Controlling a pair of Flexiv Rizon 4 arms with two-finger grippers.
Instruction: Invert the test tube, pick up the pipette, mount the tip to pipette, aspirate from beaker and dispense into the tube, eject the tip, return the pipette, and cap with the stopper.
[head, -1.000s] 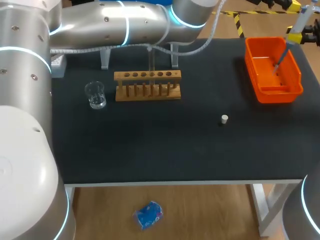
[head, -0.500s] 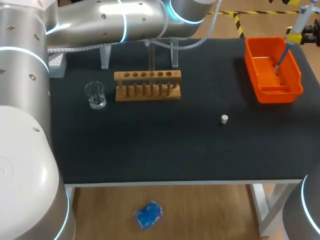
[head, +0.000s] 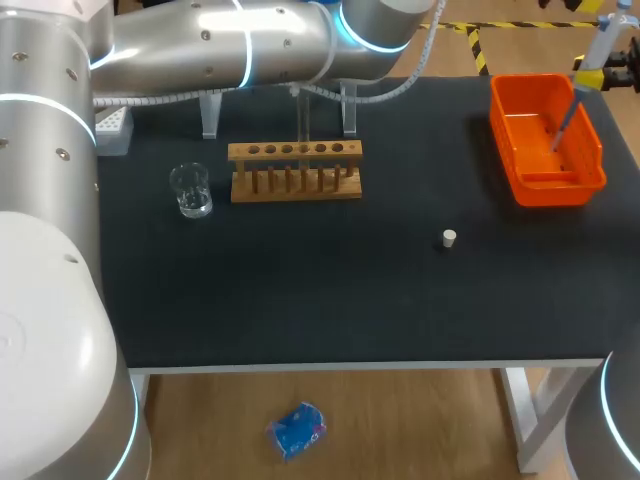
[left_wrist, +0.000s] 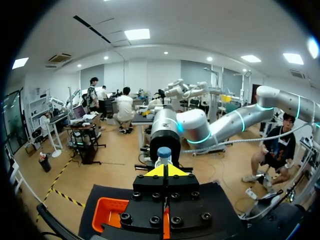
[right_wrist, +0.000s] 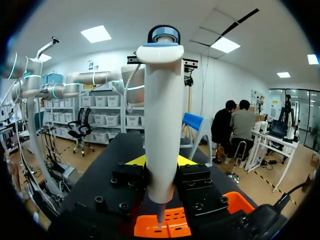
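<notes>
Nearest the front edge of the table (head: 300, 300), the white stopper (head: 449, 238) sits alone on the black top, well apart from everything else.

- **Beaker:** the glass beaker (head: 190, 190) stands upright, just beside the rack's end. Can't tell its liquid level.
- **Rack:** the wooden rack (head: 295, 182) has a row of holes, with one clear test tube (head: 302, 118) standing upright in it.
- **Bin:** on the right-arm side is the orange bin (head: 530, 180). Can't tell what lies loose inside.
- **Pipette:** it (head: 568, 115) hangs tilted over the bin, narrow end down inside the rim.
- **Back edge:** a clear stand (head: 210, 115) sits behind the rack and a white tip box (head: 112, 125) is at the far corner. The left arm (head: 230, 45) crosses above both.

In the right wrist view, the right gripper (right_wrist: 160, 162) pinches the white pipette body (right_wrist: 162, 125) from both sides. The blue cap is up and the point hangs above the orange bin floor (right_wrist: 175, 225).

In the left wrist view, the left gripper (left_wrist: 165, 171) has its yellow tips pressed together with nothing between them. The pipette's blue cap (left_wrist: 164, 152) is just ahead of it and the bin (left_wrist: 107, 212) is below.
</notes>
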